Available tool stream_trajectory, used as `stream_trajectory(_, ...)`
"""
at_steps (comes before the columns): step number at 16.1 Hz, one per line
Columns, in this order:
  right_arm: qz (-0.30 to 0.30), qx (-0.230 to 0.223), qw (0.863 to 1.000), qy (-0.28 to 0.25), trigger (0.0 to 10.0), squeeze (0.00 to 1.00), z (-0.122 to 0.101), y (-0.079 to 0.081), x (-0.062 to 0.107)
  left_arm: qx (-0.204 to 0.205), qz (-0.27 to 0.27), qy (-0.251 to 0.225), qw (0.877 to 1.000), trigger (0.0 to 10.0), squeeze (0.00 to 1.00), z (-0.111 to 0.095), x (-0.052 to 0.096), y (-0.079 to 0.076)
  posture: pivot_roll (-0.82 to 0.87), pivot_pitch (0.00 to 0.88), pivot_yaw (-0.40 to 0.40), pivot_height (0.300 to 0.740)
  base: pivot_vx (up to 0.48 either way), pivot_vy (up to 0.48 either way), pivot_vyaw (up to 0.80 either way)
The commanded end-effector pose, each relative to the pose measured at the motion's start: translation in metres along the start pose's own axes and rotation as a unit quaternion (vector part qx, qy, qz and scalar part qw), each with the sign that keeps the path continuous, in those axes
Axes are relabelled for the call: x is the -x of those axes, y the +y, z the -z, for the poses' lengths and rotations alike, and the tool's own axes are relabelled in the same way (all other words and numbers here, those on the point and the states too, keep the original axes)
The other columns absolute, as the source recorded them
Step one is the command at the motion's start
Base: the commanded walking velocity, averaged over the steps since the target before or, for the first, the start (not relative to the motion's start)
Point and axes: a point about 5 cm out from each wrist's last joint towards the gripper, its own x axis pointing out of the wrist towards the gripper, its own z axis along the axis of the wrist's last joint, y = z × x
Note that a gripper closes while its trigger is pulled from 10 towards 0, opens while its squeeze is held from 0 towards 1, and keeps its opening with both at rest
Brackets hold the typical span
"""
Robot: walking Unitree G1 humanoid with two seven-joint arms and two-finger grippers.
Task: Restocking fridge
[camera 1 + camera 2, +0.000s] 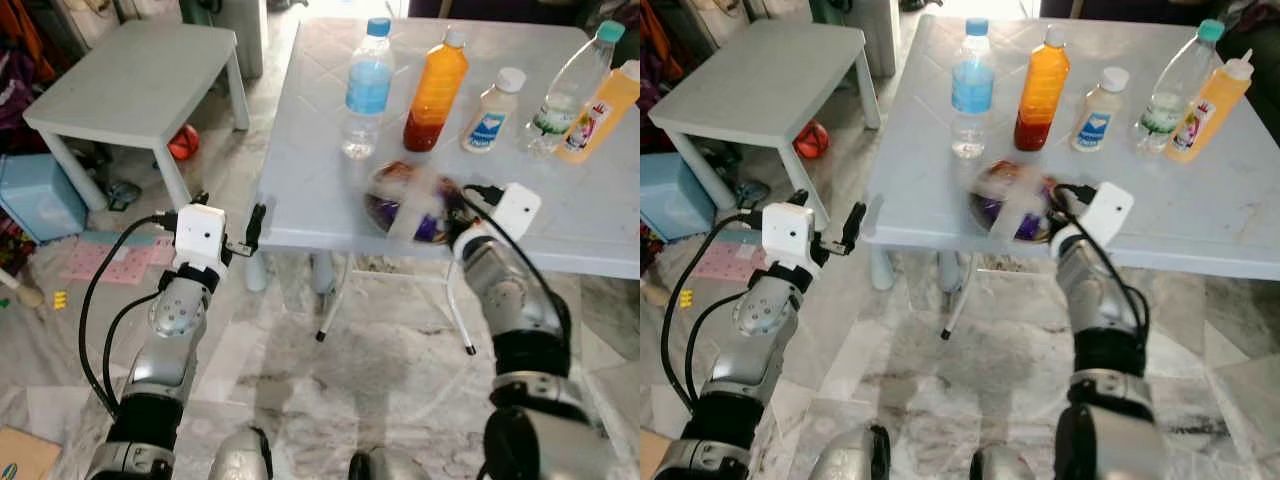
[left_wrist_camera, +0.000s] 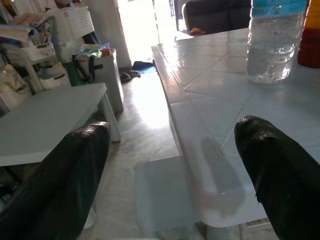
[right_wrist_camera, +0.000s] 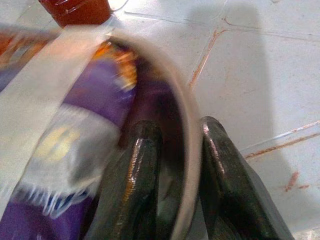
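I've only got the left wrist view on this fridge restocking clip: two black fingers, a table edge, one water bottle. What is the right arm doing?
Observer: The right gripper is pinching the rim of a bowl at the white table's front edge, one finger inside and one outside.
Operator: What's in the bowl?
Observer: A purple packet under a pale strip, blurred.
Operator: Any other bottles besides the water bottle?
Observer: Yes, beside the water bottle stand an orange bottle, a small white one, a clear one and a yellow squeeze bottle.
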Motion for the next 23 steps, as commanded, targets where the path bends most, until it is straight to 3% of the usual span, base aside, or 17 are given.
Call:
stream_trajectory(1, 0.033, -0.007, 0.999, 0.042, 0.0, 0.0, 0.015, -0.018, -0.002, -0.007, 0.006, 0.0, 1.0, 10.0, 0.0, -0.001, -0.001, 0.002, 0.01, 0.12, 0.029, 0.74, 0.0, 0.0, 0.0)
stream_trajectory(5, 0.039, -0.032, 0.996, 0.067, 0.0, 0.0, 0.012, -0.027, -0.007, -0.007, 0.007, -0.001, 1.0, 10.0, 0.0, -0.001, -0.001, 0.001, 0.01, 0.119, 0.029, 0.74, 0.0, 0.0, 0.0)
stream_trajectory(11, 0.043, -0.051, 0.994, 0.084, 0.0, 0.0, 0.028, -0.029, 0.002, 0.01, 0.023, 0.0, 1.0, 10.0, 0.0, 0.002, 0.002, -0.003, -0.01, 0.104, 0.026, 0.74, 0.0, 0.0, 0.0)
stream_trajectory(13, 0.007, -0.009, 0.998, 0.055, 0.0, 0.0, 0.039, -0.013, 0.019, 0.018, 0.043, 0.015, 0.999, 10.0, 0.0, 0.01, 0.011, -0.008, -0.03, 0.083, 0.025, 0.74, 0.0, 0.0, 0.0)
stream_trajectory(14, -0.002, -0.001, 0.999, 0.047, 0.0, 0.0, 0.041, -0.01, 0.023, 0.017, 0.045, 0.018, 0.999, 10.0, 0.0, 0.011, 0.014, -0.008, -0.03, 0.083, 0.025, 0.74, 0.0, 0.0, 0.0)
stream_trajectory(17, -0.042, 0.012, 0.999, 0.016, 0.0, 0.0, 0.058, -0.003, 0.055, 0.036, 0.064, 0.044, 0.996, 10.0, 0.0, 0.023, 0.033, -0.009, -0.05, 0.072, 0.014, 0.74, 0.0, 0.0, 0.0)
stream_trajectory(18, -0.048, 0.025, 0.999, -0.001, 2.7, 0.0, 0.057, -0.003, 0.063, 0.039, 0.06, 0.05, 0.996, 10.0, 0.0, 0.025, 0.036, -0.008, -0.06, 0.06, 0.009, 0.74, 0.0, 0.0, 0.0)
stream_trajectory(19, -0.057, 0.039, 0.997, -0.021, 10.0, 0.0, 0.056, -0.001, 0.071, 0.029, 0.044, 0.052, 0.997, 10.0, 0.0, 0.026, 0.037, -0.006, -0.06, 0.051, 0.002, 0.74, 0.0, 0.0, 0.0)
stream_trajectory(21, -0.067, 0.026, 0.997, -0.037, 10.0, 0.0, 0.055, 0.002, 0.075, 0.012, 0.038, 0.054, 0.998, 10.0, 0.0, 0.028, 0.034, -0.007, -0.07, 0.041, -0.004, 0.74, 0.0, 0.0, 0.0)
stream_trajectory(23, -0.069, 0.031, 0.995, -0.058, 10.0, 0.0, 0.052, 0.002, 0.078, -0.003, 0.055, 0.068, 0.996, 10.0, 0.0, 0.033, 0.04, 0.001, -0.09, 0.023, -0.002, 0.74, 0.0, 0.0, 0.0)
